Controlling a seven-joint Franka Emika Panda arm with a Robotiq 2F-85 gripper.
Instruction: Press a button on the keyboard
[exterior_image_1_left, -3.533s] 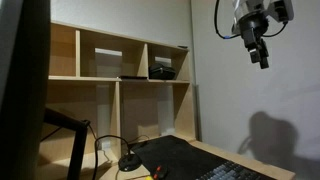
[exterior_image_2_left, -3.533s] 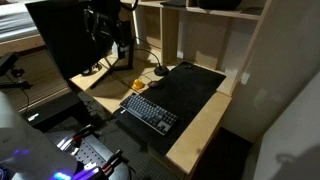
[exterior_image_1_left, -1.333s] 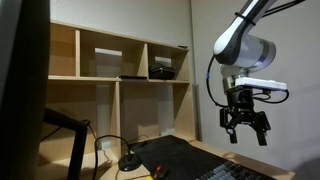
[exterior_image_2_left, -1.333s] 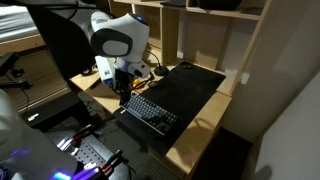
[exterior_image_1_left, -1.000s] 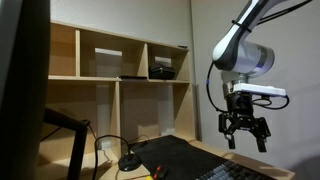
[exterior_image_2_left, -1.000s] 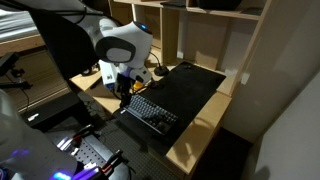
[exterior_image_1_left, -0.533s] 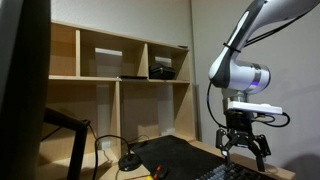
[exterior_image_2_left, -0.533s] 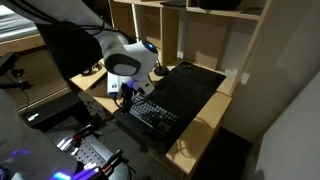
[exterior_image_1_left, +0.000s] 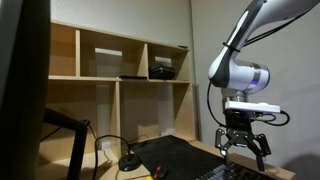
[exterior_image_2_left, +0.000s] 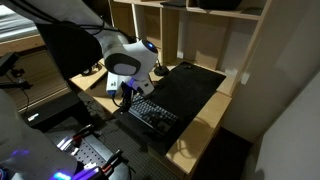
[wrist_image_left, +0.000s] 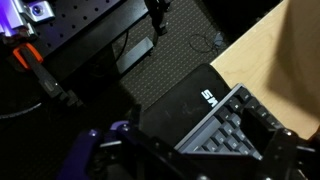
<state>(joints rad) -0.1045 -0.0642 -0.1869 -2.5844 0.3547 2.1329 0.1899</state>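
Closest to me, the keyboard (exterior_image_2_left: 152, 113) lies flat on a black mat on the pale wooden counter (exterior_image_2_left: 205, 125), near the mat's front edge. The white arm (exterior_image_2_left: 128, 62) bends down over the end of the keyboard nearest the big dark screen (exterior_image_2_left: 62, 40). Its jaws are spread wide and point straight down at the keys. In an exterior view taken low across the counter, the two dark tips stand well apart just above the keyboard (exterior_image_1_left: 236, 172). I cannot tell from here whether either tip touches a key. The wrist view looks down between the spread tips. There the keyboard (wrist_image_left: 228, 130) runs slantwise toward the lower right with its rows of small dark keys showing. A smooth black strip with white lettering lies along its outer side, and a corner of bare wood shows at the upper right. Further back on the counter, near the far side of the mat, stands a small round black device (exterior_image_1_left: 128, 161) with a thin cable curling up from it. Behind everything, against the wall, is a light wooden shelf unit (exterior_image_1_left: 120, 80) with open compartments. A dark box (exterior_image_1_left: 163, 71) sits in one of the upper ones.
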